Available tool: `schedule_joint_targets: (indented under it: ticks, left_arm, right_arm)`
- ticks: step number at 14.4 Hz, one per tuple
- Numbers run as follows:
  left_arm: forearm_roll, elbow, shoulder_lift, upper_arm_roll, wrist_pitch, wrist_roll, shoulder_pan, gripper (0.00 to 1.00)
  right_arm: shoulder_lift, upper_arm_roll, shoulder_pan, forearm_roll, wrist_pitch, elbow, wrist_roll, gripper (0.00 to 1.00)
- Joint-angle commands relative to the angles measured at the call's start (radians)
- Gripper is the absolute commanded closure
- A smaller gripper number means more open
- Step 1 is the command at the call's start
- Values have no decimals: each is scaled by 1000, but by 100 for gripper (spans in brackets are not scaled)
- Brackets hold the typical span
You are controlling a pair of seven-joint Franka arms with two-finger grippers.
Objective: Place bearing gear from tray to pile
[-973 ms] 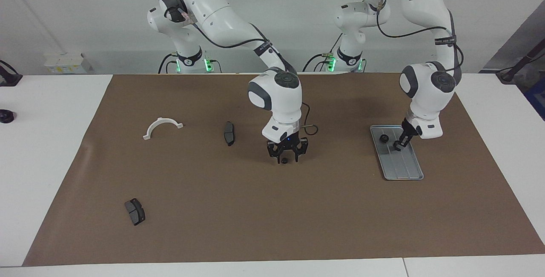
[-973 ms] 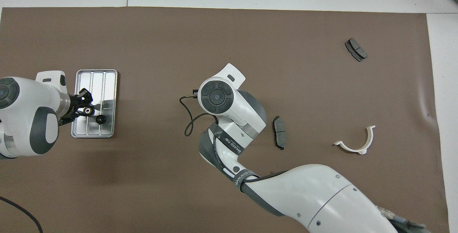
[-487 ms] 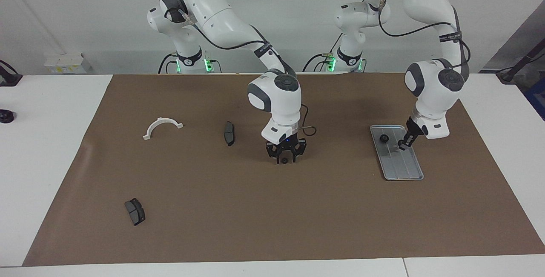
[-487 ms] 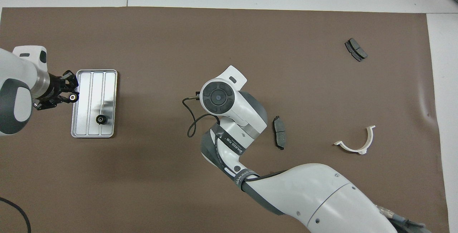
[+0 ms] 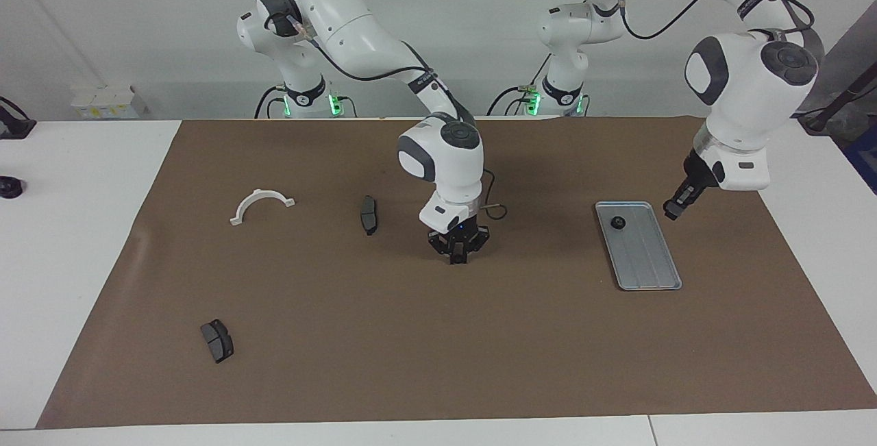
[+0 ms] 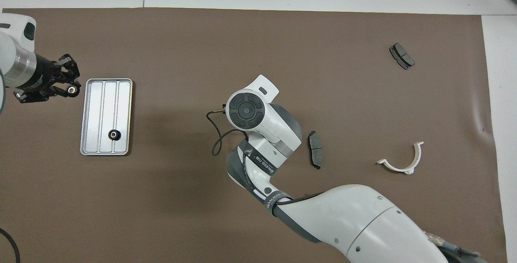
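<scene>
One gear (image 5: 618,222) is lying in the tray (image 5: 647,264), needing a centred pinch, while the left end effector (image 5: 674,210), holding another gear, is hanging beside it and the right end effector (image 5: 457,256) is sitting shut mid-worktop.

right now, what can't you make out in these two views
- right gripper: in the overhead view its own wrist covers it. In the facing view it is shut and low, but whether anything sits between its tips is too small to tell.
- left gripper: raised beside the tray. It carries a gear, too small to tell in the facing view.
- gear in the tray: its teeth are too small to see in the facing view.
</scene>
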Motion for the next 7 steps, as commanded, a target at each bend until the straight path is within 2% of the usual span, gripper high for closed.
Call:
schedule_joint_targets:
  ticks: [1,4,5,7]
  left_arm:
    - [-37,87,6,-16,-71,12,-6,100]
    - [-106,141,6,-22,-120,6,-6,100]
    - [-107,146,5,-45,-134,0,-6,100]
    - [-112,146,-2,-88,-127,-9,-6,100]
  right_arm:
    - [-4,5,-7,-16,12,-13,9,81]
    - [-5,5,-7,-10,9,-7,9,89]
    - [-8,5,-15,-8,-7,6,7,96]
    - [-5,5,-35,-10,-24,30,-6,99]
